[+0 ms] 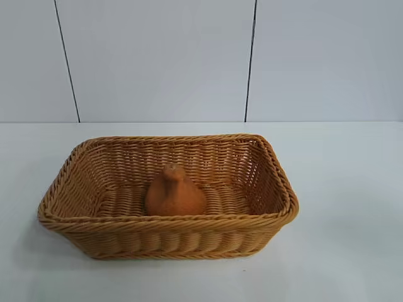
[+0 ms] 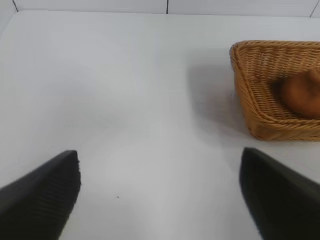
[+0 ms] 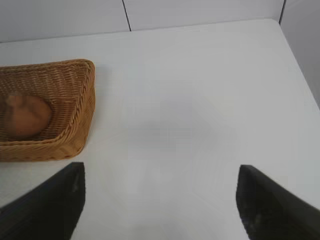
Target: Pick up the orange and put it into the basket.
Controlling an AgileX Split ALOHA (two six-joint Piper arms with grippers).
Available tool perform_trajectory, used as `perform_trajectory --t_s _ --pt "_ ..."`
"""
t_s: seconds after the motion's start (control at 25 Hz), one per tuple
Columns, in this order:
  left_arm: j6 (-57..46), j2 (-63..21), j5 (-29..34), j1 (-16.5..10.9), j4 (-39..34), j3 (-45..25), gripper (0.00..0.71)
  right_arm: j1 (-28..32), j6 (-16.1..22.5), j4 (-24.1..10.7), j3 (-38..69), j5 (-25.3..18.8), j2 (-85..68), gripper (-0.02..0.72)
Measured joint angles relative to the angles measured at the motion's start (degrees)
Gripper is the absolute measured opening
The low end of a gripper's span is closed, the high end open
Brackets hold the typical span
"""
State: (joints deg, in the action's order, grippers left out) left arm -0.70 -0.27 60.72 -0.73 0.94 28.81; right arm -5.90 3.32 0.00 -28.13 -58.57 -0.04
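Exterior view: orange (image 1: 175, 192) sits inside the wicker basket (image 1: 63, 223), on its floor near the front wall. Task looks done, nothing left but parking. Left gripper (image 2: 160, 200) empty, jaws spread wide, basket off to one side ahead of it. Right gripper (image 3: 160, 200) likewise wide apart and empty, basket ahead on its other side, well clear of the fingers.

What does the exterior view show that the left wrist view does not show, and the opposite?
Only the exterior view shows the whole basket with all four sides of its rim, and the orange's knobby neck pointing up. Neither arm appears there.

Only the left wrist view shows the left end effector, fingers wide apart over bare table, holding nothing.

Both show the orange lying inside the basket on the white table.
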Motion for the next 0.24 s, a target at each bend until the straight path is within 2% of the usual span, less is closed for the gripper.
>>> perform_trajectory --t_s 0.24 --pt "0.0 0.0 0.0 0.0 0.0 0.0 0.615 0.0 0.0 0.0 0.0 -0.1 -0.3 0.568"
